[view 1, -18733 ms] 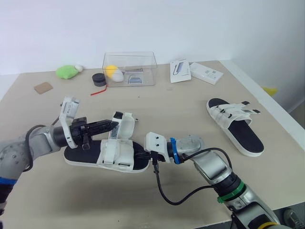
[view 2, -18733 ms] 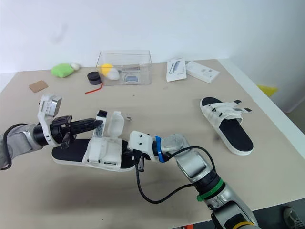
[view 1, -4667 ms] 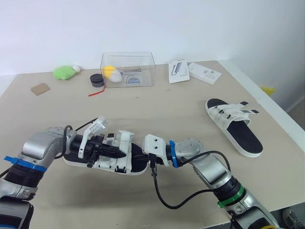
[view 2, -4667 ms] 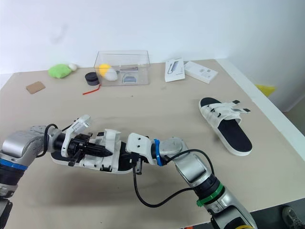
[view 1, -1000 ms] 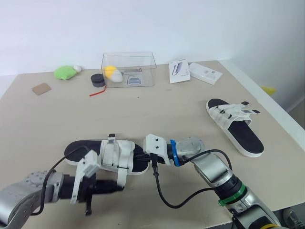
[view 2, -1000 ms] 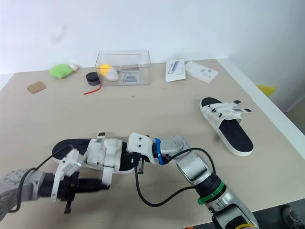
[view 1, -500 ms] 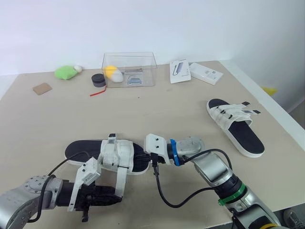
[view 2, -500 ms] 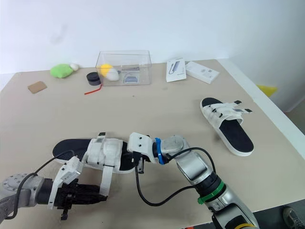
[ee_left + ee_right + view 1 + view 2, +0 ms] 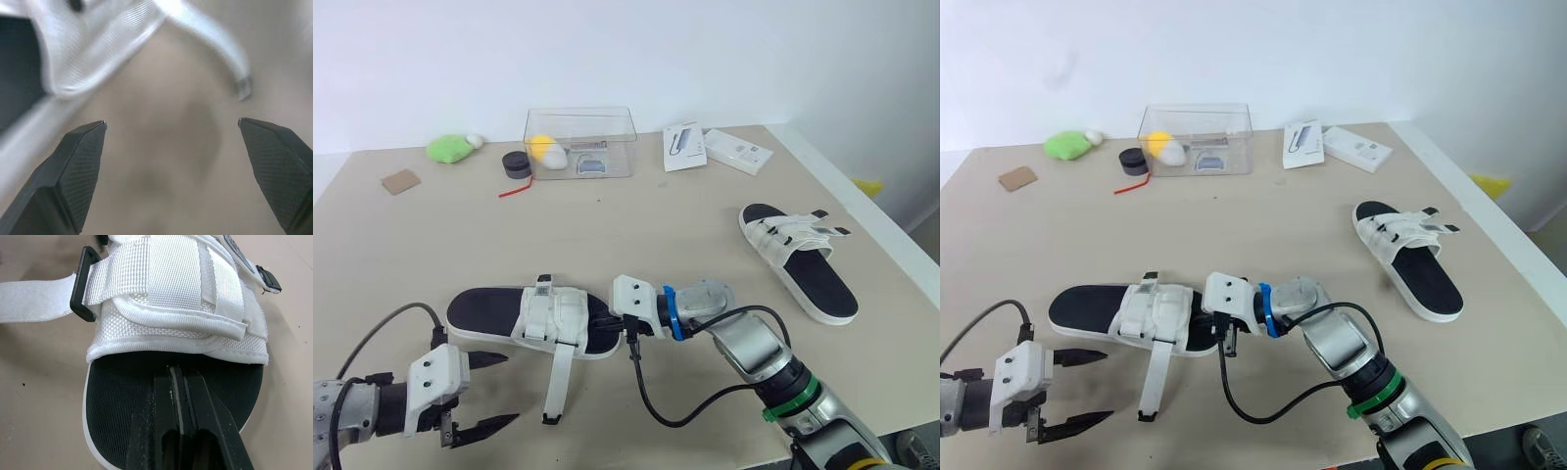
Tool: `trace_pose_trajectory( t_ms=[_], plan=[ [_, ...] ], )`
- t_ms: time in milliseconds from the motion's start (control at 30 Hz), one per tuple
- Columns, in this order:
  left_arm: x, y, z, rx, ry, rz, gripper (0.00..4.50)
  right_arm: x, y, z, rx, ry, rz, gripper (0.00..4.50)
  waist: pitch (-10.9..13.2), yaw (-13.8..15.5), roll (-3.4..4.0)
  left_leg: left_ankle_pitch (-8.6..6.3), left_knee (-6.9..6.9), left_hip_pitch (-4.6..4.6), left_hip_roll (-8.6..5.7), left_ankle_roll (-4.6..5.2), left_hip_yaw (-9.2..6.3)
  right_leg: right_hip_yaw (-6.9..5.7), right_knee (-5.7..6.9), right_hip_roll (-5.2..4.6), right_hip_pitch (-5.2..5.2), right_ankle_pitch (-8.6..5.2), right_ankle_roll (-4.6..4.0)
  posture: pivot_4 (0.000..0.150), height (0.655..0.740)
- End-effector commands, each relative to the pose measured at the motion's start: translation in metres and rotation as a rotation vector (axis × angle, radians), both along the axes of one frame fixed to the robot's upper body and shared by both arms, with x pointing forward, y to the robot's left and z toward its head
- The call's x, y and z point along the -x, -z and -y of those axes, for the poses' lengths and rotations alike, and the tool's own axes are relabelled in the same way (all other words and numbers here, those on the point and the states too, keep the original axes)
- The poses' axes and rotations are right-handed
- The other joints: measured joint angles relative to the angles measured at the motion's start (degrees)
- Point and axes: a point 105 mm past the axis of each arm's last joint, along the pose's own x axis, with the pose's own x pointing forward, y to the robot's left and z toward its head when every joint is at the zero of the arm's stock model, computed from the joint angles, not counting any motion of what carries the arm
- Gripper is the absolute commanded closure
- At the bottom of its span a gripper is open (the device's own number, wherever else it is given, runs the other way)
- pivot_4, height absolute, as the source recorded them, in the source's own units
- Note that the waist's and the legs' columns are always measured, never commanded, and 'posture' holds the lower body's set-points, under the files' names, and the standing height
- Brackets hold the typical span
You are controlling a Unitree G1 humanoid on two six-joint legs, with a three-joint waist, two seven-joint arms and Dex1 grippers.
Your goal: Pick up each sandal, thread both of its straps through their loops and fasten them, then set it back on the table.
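Near sandal: white-strapped, black-soled sandal [image 9: 489, 311] lying flat on the beige desk [image 9: 685, 225], close to the robot, between the two arms, with the bare end of its sole pointing to the robot's left.
Upper: broad white woven band [image 9: 171, 289] folding over the footbed, one strap already passing through the black loop [image 9: 83, 284] on the near side.
Loose strap: long white strap [image 9: 556, 382] trailing from that loop across the desk toward the robot, its dark tip lying flat.
Right pincer [image 9: 176, 372]: black fingers pressing together, lying on the black footbed just short of the white upper, pinching nothing.
Left pincer [image 9: 513, 390]: standing spread wide and holding nothing, sitting low over the desk on the robot's side of the sandal, just beside the loose strap and apart from it.
Strap tip [image 9: 242, 88]: lying on the desk just ahead of one left fingertip [image 9: 85, 142], not touching it.
Far sandal: matching white-and-black sandal [image 9: 798, 257] lying well apart on the right, near the desk edge.
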Motion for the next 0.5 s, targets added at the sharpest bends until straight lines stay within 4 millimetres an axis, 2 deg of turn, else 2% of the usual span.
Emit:
trace_pose_trajectory(
  t_ms=[33,167,267,400,500],
  plan=[
    [-0.007,-0.015,0.008,-0.157,0.251,0.512,0.05,0.009,0.032,0.006,0.098,-0.012,-0.099,4.5,0.0,0.1,0.01,0.0,-0.03,-0.02,-0.01,0.0,0.05,-0.05,0.0,-0.05,0.0,0.0,0.0,0.15,0.74],
    [-0.003,-0.012,0.013,-0.17,0.393,0.734,0.05,0.009,0.031,0.007,0.099,-0.011,-0.098,4.5,-0.1,0.0,-0.17,-0.02,-0.06,-0.05,0.1,0.02,0.17,-0.25,-0.04,-0.3,0.02,0.05,-0.14,0.15,0.74],
    [0.002,-0.014,0.024,-0.141,0.478,0.856,0.05,0.008,0.031,0.007,0.106,-0.018,-0.088,4.5,-0.2,0.0,-0.23,-0.12,-0.12,-0.01,0.06,0.2,0.32,-0.26,-0.04,-0.41,0.0,0.18,0.18,0.15,0.74],
    [0.005,-0.01,0.039,-0.103,0.578,0.915,0.05,0.008,0.031,0.006,0.109,-0.022,-0.085,4.5,-0.3,0.0,-0.36,-0.13,-0.07,-0.02,0.03,0.21,0.63,-0.27,-0.06,-0.52,0.04,0.23,0.29,0.15,0.74],
    [-0.002,-0.011,0.033,-0.116,0.545,0.917,0.05,0.009,0.031,0.007,0.115,-0.022,-0.08,4.5,-0.3,0.0,-0.34,-0.13,0.02,-0.01,0.03,0.21,0.63,-0.28,-0.06,-0.52,0.08,0.21,0.52,0.15,0.74]
  ],
)
